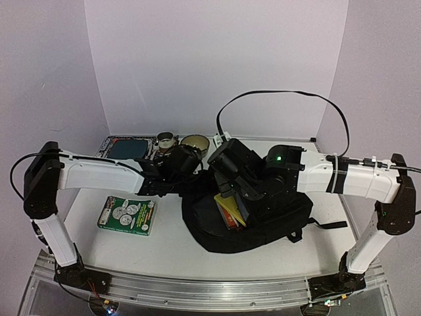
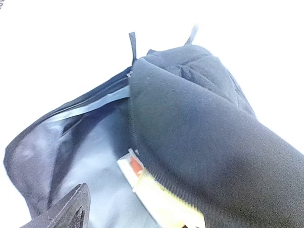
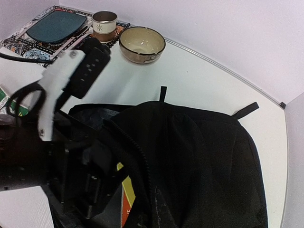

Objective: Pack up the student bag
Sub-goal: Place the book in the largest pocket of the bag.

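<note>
The student bag (image 1: 270, 220) lies at the table's middle, black and soft, with its mouth open to the left. A yellow and red book (image 1: 230, 212) stands inside the mouth, and its edge (image 2: 156, 190) shows under the raised flap (image 2: 199, 123). My right gripper (image 1: 229, 184) is shut on the flap's zip edge (image 3: 154, 199) and holds it up; its fingers are hidden in the dark fabric. My left gripper (image 1: 194, 178) is open at the bag's mouth with nothing between its fingers. Only one of its fingers (image 2: 71, 209) shows, over the grey lining.
A green book (image 1: 127, 215) lies flat at the left front of the table. A patterned tray (image 1: 112, 141) with a blue plate, a cup (image 1: 165, 139) and a beige bowl (image 1: 195, 142) stand at the back. A black cable arcs above the right arm.
</note>
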`<state>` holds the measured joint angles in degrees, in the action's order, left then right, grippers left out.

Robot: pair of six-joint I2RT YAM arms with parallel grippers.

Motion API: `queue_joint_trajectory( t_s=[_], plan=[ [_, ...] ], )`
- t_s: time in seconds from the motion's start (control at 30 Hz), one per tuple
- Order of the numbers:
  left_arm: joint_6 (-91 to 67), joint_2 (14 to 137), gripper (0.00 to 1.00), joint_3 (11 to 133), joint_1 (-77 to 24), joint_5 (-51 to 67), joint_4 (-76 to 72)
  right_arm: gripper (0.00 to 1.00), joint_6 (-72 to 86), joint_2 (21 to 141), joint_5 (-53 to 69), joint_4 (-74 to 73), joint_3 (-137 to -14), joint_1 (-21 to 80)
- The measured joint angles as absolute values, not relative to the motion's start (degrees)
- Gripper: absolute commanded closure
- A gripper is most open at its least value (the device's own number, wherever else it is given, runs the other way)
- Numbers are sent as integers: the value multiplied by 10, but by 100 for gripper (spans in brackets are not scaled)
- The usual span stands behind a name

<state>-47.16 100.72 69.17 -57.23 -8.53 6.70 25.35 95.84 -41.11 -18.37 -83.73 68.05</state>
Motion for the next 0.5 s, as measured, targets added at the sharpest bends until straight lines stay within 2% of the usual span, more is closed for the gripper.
queue_joint_trajectory(
  t_s=[0.13,0.2,0.23,0.5],
  plan=[
    [-489,945,12,650,-565,-92,96,100,258,953,-396,-180,-816,675],
    [-503,915,2,629,-553,-90,103,100,264,952,-384,-179,-807,671],
    [-512,892,1,611,-544,-90,110,100,268,951,-378,-179,-803,669],
    [-569,710,1,512,-428,-76,189,100,288,951,-323,-179,-763,665]
  ],
)
